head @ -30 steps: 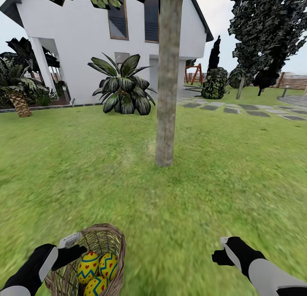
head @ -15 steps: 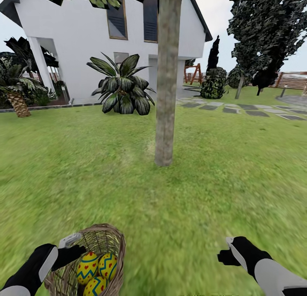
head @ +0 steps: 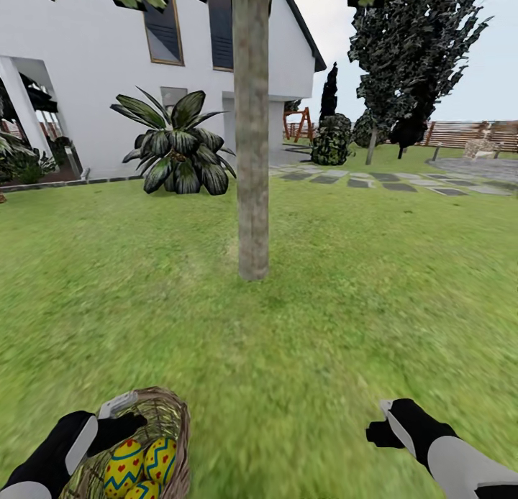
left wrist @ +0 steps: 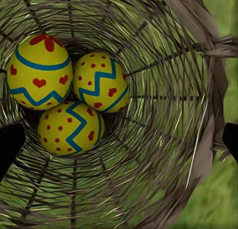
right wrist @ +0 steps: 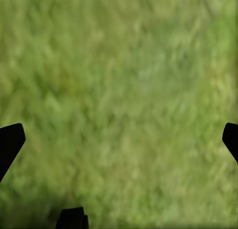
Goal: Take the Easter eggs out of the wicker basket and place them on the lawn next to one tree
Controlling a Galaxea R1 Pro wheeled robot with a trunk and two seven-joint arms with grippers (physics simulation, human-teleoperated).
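While the left gripper (left wrist: pixel 119 140) spreads wide over the wicker basket (left wrist: pixel 193 90), three Easter eggs (left wrist: pixel 74 92) lie below its fingertips; the right gripper (right wrist: pixel 119 140), equally wide, faces bare lawn (right wrist: pixel 124 80).

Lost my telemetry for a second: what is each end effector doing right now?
Left end effector: open, over the round brown wicker basket, holding nothing.
Right end effector: open, empty, above the green grass lawn.
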